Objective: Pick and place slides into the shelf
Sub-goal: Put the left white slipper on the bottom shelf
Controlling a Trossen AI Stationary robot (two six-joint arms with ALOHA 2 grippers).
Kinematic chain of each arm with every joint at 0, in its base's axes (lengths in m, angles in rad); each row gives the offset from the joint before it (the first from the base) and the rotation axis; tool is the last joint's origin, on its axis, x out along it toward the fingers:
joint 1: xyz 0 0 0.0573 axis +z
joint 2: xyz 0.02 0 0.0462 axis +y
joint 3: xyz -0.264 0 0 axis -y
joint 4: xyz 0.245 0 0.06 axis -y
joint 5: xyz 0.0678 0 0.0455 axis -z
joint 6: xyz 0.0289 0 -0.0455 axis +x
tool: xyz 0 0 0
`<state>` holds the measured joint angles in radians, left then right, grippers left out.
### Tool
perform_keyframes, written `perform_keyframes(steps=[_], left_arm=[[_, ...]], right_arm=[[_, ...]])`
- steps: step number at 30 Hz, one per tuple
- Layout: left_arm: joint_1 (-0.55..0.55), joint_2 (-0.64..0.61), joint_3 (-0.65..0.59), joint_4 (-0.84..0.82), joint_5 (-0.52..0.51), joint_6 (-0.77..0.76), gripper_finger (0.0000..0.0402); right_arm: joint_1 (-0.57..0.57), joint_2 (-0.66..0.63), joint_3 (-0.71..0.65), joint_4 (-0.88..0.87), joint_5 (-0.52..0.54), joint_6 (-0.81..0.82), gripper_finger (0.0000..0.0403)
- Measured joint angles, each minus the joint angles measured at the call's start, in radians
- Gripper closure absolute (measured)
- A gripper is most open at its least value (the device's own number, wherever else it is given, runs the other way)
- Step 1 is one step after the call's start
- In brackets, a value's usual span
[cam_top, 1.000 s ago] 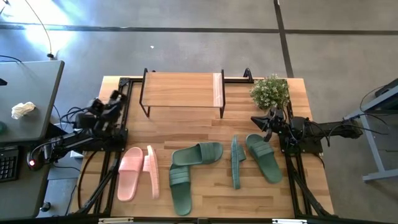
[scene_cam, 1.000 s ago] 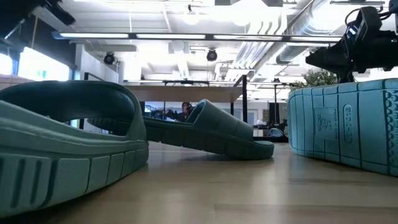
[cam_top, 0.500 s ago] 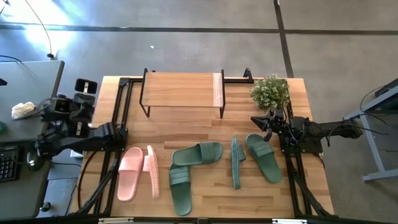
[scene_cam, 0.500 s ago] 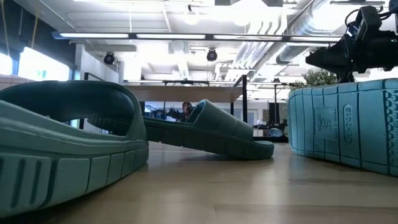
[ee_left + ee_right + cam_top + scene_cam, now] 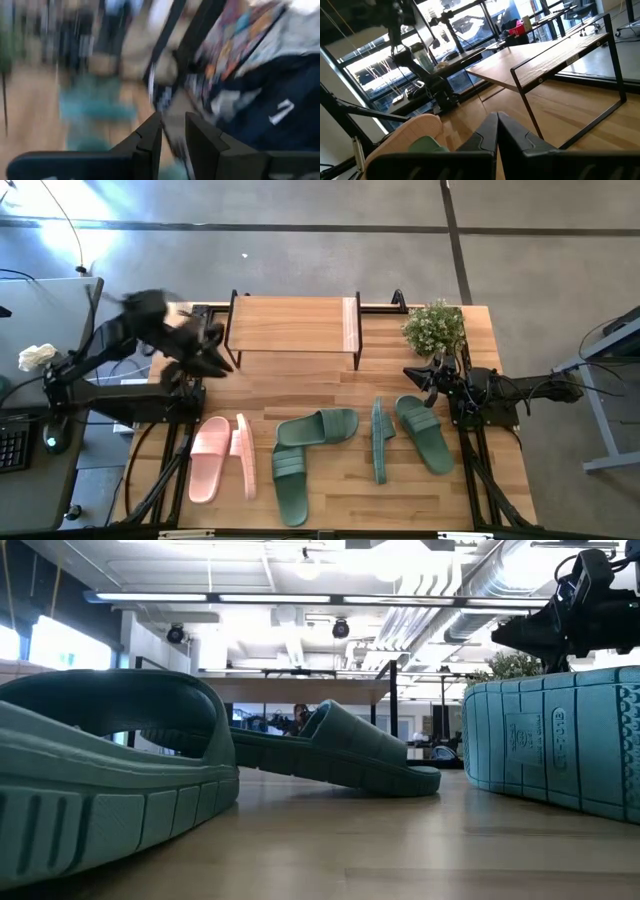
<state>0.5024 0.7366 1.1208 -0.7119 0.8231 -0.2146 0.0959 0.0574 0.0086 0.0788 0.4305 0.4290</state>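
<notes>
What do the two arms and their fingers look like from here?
Both arms are dark, jointed metal. The left gripper has two thick, black, angular fingers. The right gripper has matching black fingers, and black cables trail from its arm.

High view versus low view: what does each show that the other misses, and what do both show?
Only the high view shows the pink slides, the left gripper raised near the shelf's left end, and the whole shelf with nothing on its plank top.

Only the low view shows the room's ceiling lights and a sole of a green slide standing on edge, seen close up.

Both show green slides lying on the table, the potted plant, and the right arm waiting beside it.
</notes>
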Motion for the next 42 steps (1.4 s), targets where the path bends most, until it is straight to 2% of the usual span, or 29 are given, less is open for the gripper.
perform_keyframes(steps=[4, 7, 16, 19, 22, 27, 32, 38, 42], left_arm=[[-0.089, 0.079, 0.075, -0.326, -0.063, -0.004, 0.0328], [-0.201, 0.112, 0.120, -0.434, -0.157, -0.057, 0.0328], [-0.664, 0.171, 0.164, -0.473, -0.672, -0.245, 0.0328], [-0.823, 0.217, 0.164, -0.471, -0.801, -0.293, 0.0328], [-0.957, 0.282, 0.163, -0.470, -0.885, -0.344, 0.0328], [-1.135, 0.425, 0.163, -0.502, -0.933, -0.464, 0.0328], [-1.249, 0.582, 0.163, -0.596, -0.888, -0.598, 0.0328], [-1.298, 0.723, 0.163, -0.625, -0.784, -0.658, 0.0328], [-1.316, 0.791, 0.163, -0.632, -0.779, -0.632, 0.0328]], right_arm=[[0.000, 0.000, 0.000, 0.000, 0.000, 0.000, 0.0403], [0.000, 0.000, 0.000, 0.000, 0.000, 0.006, 0.0403], [0.000, 0.000, 0.000, 0.000, 0.002, 0.069, 0.0403], [0.000, 0.000, 0.000, 0.000, 0.002, 0.068, 0.0403], [0.000, 0.000, 0.000, 0.000, 0.002, 0.069, 0.0403], [0.000, 0.000, 0.000, 0.000, 0.002, 0.068, 0.0403], [0.000, 0.000, 0.000, 0.000, 0.001, 0.069, 0.0403], [0.000, 0.000, 0.000, -0.002, 0.001, 0.065, 0.0403], [0.000, 0.000, 0.000, -0.009, 0.001, 0.064, 0.0403]])
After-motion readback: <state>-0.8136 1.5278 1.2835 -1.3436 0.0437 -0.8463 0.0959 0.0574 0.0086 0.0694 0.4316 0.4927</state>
